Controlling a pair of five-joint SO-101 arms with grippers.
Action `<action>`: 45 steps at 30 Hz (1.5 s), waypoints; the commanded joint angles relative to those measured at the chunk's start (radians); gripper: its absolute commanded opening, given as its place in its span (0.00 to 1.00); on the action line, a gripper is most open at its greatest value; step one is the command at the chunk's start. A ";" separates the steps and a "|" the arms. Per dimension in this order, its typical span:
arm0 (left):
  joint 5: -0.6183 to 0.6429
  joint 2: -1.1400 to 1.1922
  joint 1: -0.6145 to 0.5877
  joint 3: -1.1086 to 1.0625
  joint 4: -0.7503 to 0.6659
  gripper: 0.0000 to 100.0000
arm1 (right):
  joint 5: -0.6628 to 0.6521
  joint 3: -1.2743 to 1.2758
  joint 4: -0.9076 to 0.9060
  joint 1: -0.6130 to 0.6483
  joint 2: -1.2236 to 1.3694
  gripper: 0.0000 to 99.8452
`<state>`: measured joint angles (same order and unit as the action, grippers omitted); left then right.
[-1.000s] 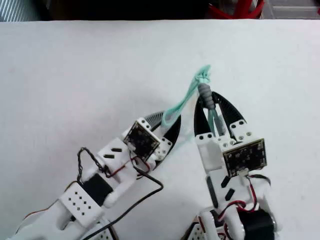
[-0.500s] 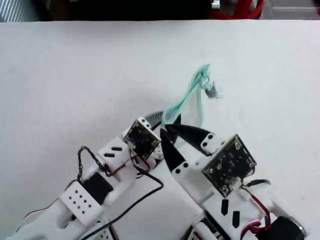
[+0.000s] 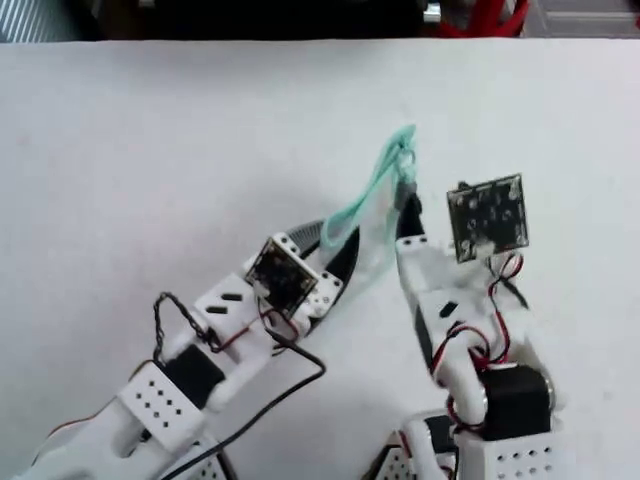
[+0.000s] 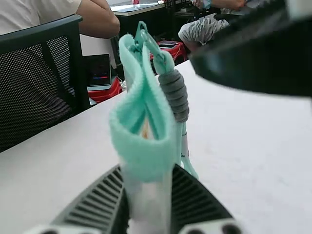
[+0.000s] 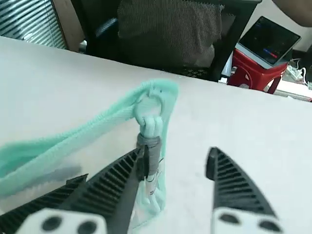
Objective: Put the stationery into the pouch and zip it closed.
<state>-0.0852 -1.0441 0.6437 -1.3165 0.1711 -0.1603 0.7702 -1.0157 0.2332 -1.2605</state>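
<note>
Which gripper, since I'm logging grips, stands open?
The right gripper: its jaws stand apart beside the zipper pull, while the left gripper is shut on the pouch.

High camera: fixed, looked steeply down over the white desk [image 3: 120, 130] from the arms' side, whole work area in frame, dark room strip along the far edge. Left wrist camera: low behind the left tool [image 4: 146, 170], very near the teal pouch [image 4: 144, 131], faced across the desk toward a mesh chair [image 4: 34, 78]. Right wrist camera: above the right tool [image 5: 176, 152], slightly farther back, apparently faced the same room side. All three shared the pouch and the desk around it.
</note>
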 commanded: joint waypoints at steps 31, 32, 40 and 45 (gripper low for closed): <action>-0.005 0.036 -0.016 -0.009 0.032 0.03 | -0.094 0.245 0.532 0.064 0.077 0.04; -0.005 0.036 -0.016 -0.009 0.032 0.03 | -0.110 0.247 0.532 0.064 0.077 0.02; -0.006 0.036 -0.016 -0.009 0.032 0.03 | -0.153 0.186 0.429 0.093 -0.010 0.02; -0.003 0.036 -0.018 -0.009 0.032 0.03 | -0.244 0.081 0.196 0.214 -0.185 0.02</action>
<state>-0.0852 -1.0441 0.6406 -1.3165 0.1711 -0.3445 0.9467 -0.7104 0.3498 -1.3495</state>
